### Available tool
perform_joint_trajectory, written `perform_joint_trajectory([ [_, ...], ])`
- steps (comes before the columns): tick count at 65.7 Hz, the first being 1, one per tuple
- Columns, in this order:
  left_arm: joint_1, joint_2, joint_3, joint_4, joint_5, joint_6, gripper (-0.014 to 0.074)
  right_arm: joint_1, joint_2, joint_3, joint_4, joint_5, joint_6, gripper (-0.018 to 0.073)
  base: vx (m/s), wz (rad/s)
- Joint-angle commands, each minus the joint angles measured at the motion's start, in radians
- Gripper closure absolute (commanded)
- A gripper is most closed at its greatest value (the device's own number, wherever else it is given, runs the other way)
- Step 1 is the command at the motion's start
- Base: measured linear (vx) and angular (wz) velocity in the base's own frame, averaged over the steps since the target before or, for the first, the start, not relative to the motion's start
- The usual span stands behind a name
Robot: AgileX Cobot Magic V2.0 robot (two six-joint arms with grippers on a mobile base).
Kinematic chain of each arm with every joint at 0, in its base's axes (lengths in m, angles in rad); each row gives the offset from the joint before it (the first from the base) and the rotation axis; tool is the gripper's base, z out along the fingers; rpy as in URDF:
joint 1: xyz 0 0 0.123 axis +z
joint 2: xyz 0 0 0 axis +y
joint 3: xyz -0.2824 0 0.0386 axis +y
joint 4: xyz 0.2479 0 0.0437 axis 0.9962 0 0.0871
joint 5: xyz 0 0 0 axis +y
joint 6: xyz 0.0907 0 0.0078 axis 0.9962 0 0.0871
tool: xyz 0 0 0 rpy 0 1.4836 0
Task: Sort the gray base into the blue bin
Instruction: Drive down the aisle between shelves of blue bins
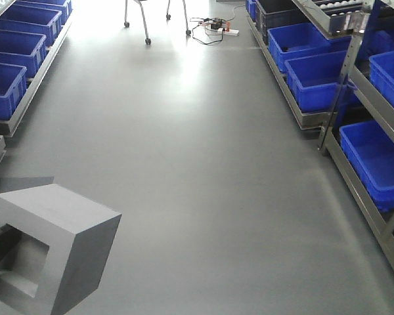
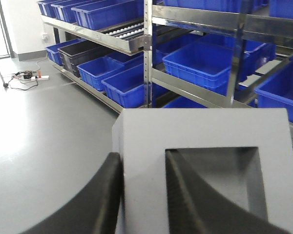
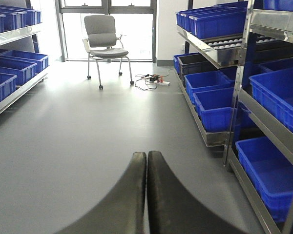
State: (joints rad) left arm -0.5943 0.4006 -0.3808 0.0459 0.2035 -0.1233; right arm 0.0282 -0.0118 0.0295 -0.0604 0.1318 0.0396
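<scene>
My left gripper point(image 2: 144, 161) is shut on the gray base point(image 2: 195, 141): one finger lies on its outer side, the other inside its square recess, pinching the wall between. The base also shows at the lower left of the front view point(image 1: 59, 243), held above the floor, with a dark finger point(image 1: 3, 246) reaching into its recess. Several blue bins stand on the racks: in the front view at the right point(image 1: 374, 157) and the left point(image 1: 3, 88), and close behind the base in the left wrist view point(image 2: 195, 61). My right gripper point(image 3: 146, 156) is shut and empty, over the bare floor.
Metal racks with blue bins line both sides of a gray aisle point(image 1: 184, 151). A black bin point(image 3: 198, 63) sits on the right rack. An office chair point(image 3: 103, 41) on casters and a power strip with cables point(image 1: 213, 27) stand at the far end.
</scene>
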Motion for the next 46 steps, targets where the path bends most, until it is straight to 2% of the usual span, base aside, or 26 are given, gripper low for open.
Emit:
perform_joint_trajectory([
  [1, -0.002, 0.004, -0.033, -0.005, -0.111, -0.007, 0.0602, -0.003, -0.012, 0.015, -0.006, -0.074, -0.006, 0.0568, 0.48, 0.06],
  [46, -0.002, 0.004, -0.033, -0.005, -0.111, -0.007, 0.0602, -0.003, -0.012, 0.015, -0.006, -0.074, -0.006, 0.0568, 0.46, 0.04],
])
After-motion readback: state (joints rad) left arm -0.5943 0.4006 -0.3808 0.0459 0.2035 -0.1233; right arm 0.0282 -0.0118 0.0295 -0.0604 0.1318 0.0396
